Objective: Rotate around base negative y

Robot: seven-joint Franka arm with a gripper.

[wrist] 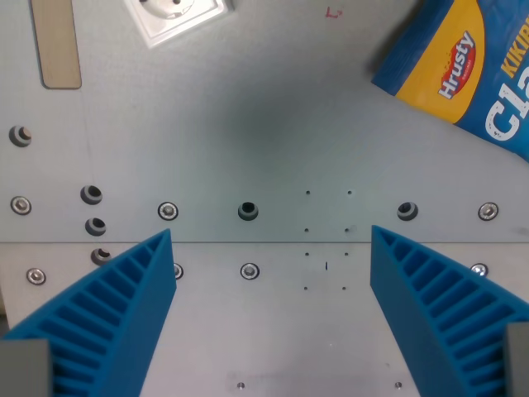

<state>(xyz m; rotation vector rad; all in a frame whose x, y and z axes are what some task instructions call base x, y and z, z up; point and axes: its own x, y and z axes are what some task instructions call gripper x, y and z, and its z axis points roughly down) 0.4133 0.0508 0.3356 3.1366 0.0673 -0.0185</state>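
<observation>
My gripper (271,236) points down at a grey metal table (273,124). Its two blue ribbed fingers (124,306) stand wide apart at the bottom of the wrist view, one at the wrist view's left and one at the wrist view's right. Nothing is between them; only the bare plate with bolts and small holes lies below. The gripper is open and empty.
A blue and yellow snack bag (471,66) lies at the top of the wrist view's right. A white wall socket (175,15) sits at the top edge. A beige flat strip (56,41) lies at the top of the wrist view's left. A row of bolts (168,211) crosses the plate.
</observation>
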